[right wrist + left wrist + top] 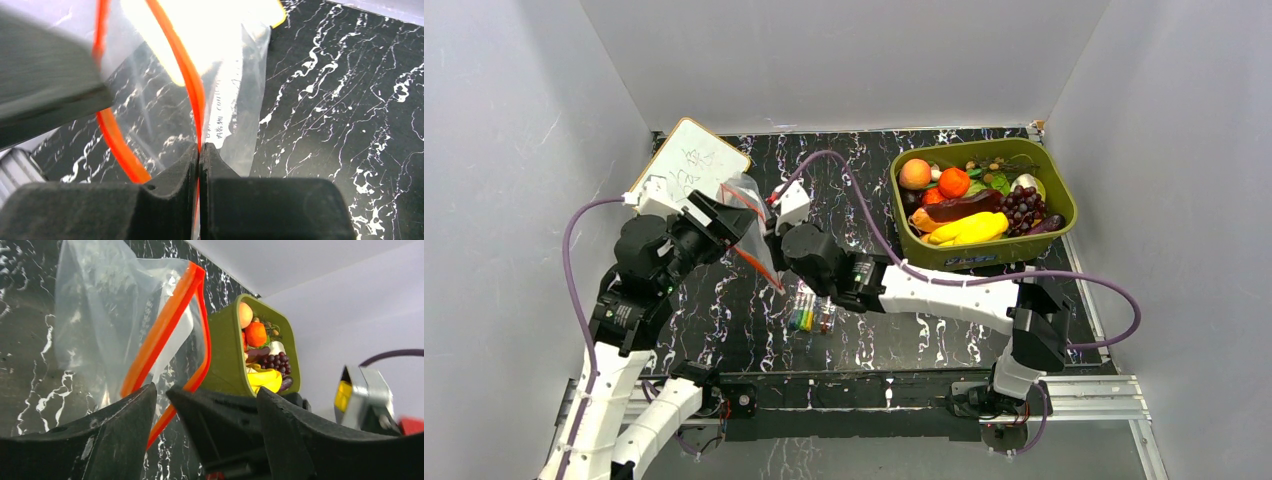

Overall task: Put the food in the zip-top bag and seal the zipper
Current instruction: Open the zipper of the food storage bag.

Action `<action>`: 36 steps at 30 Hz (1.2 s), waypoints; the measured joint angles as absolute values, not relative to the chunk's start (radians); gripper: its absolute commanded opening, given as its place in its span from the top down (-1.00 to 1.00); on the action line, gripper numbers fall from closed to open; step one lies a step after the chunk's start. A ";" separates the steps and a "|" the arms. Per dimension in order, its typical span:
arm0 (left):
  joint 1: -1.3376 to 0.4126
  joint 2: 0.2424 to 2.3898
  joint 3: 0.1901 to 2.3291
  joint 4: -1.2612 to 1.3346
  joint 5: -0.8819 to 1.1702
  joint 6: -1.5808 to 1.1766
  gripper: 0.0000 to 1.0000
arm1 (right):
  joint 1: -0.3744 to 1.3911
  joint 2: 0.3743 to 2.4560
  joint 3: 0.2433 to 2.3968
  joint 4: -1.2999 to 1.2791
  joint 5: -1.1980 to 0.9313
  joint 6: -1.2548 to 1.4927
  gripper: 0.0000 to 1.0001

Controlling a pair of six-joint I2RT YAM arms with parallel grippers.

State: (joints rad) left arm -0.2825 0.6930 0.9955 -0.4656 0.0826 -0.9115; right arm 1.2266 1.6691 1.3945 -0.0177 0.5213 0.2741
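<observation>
The bag [746, 205] hangs above the desk [904, 330] beside the whiteboard [689, 160], its mouth gaping. Its zipper [192, 85] slants steeply down toward the markers [809, 315]. The right hand [200, 150] is pinched tight on one zipper strip. The left hand [206, 395] stands open, gripping nothing. The food [969, 200] lies in the green bin [984, 258].

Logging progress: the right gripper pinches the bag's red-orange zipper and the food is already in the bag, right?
No: the food lies in the green bin, not the bag; the top view shows it. The right gripper does pinch the zipper.
</observation>
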 measured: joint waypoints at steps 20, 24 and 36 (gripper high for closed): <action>-0.282 0.744 0.918 -0.444 0.030 -0.567 -0.28 | 1.126 1.671 1.391 0.088 0.460 0.522 1.00; -0.282 0.760 0.900 -0.392 0.025 -0.535 0.00 | 1.126 1.670 1.376 0.097 0.445 0.545 1.00; -0.282 0.807 0.885 -0.340 -0.010 -0.453 1.00 | 1.116 1.662 1.348 0.066 0.477 0.573 1.00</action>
State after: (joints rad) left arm -0.2825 0.8074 0.8848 -0.3401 -0.0097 -0.4526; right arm 1.1164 1.6619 1.3479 0.0658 0.4770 0.5728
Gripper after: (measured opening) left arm 0.010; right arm 0.010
